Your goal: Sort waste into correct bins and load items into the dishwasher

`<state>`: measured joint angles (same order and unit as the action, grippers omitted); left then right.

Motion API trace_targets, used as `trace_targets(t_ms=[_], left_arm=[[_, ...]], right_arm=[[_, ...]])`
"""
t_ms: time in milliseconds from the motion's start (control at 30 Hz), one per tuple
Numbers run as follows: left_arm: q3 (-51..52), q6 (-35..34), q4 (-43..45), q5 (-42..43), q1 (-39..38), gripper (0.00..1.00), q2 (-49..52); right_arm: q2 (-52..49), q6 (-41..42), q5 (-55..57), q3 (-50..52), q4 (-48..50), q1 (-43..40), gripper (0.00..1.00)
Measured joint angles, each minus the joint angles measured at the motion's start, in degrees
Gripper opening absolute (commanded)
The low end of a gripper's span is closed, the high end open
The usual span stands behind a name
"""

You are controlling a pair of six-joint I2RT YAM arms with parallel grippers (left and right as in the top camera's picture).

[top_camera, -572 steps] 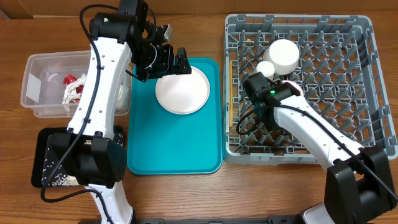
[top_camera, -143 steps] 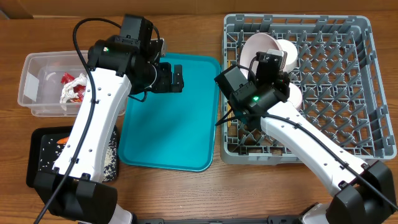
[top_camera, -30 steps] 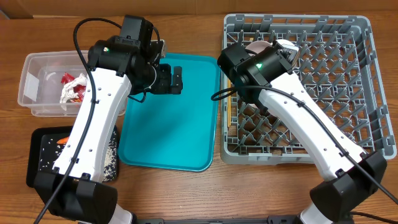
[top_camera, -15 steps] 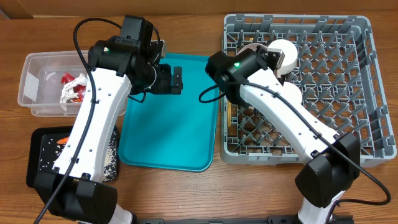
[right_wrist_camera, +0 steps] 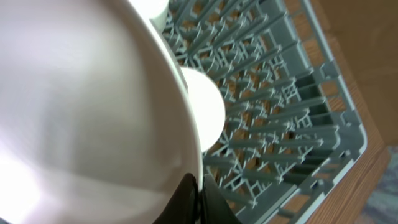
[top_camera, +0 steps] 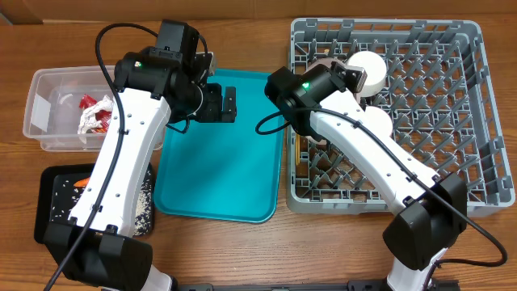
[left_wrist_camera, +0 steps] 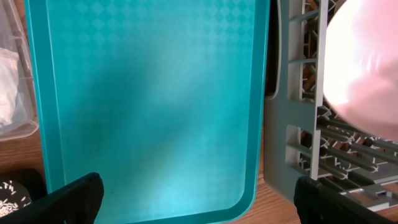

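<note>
Stretching across the whole overhead view is the wooden worktop (top_camera: 242, 259). The rack (top_camera: 485, 121) takes up its right side, and the teal tray (top_camera: 218, 170) lies just left of it.

The left arm (top_camera: 121, 153) reaches from the near edge toward the tray's far end. Its jaws are spread wide, released, above the teal surface. The right arm (top_camera: 380, 162) bends across the rack to its far left corner. Its jaws are clenched on the rim of the plate (right_wrist_camera: 81, 106). The plate fills the left half of the right wrist view and is tipped up on edge over the pegs. I cannot tell whether it touches the rack.

The tub (top_camera: 34, 113) sits at the worktop's left edge, with the black tray (top_camera: 48, 194) just nearer. One bowl (top_camera: 369, 71) rests in the rack's far part beside the right wrist. A second bowl (top_camera: 378, 123) sits nearer, partly under that arm.

The wrapper (top_camera: 95, 113) and napkins (top_camera: 63, 101) lie inside the tub. The carrot (top_camera: 78, 183) and crumbs (top_camera: 141, 202) are on the black tray.
</note>
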<state>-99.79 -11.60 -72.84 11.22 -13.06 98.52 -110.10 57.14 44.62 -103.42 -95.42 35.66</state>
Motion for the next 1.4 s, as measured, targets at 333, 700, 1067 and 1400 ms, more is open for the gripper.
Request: trace_targets(t_ms=[333,700,1067,1400], left_arm=[[0.0,0.0,0.0,-0.4,0.0,1.00,0.0],[0.0,0.0,-0.5,-0.6,0.0,1.00,0.0],[0.0,0.0,-2.1,-0.6,0.0,1.00,0.0],[0.0,0.0,-2.2,-0.6,0.0,1.00,0.0]], right_arm=[[-0.2,-4.7,-5.4,0.0,1.4,0.0,0.53],[-1.0,-10.7,-7.6,-11.0,2.6,0.1,0.58],[-0.2,-17.5,-19.4,-20.5,0.4,-6.0,0.64],[0.3,-29.8,-42.0,-18.8,1.9,-25.3,0.64]])
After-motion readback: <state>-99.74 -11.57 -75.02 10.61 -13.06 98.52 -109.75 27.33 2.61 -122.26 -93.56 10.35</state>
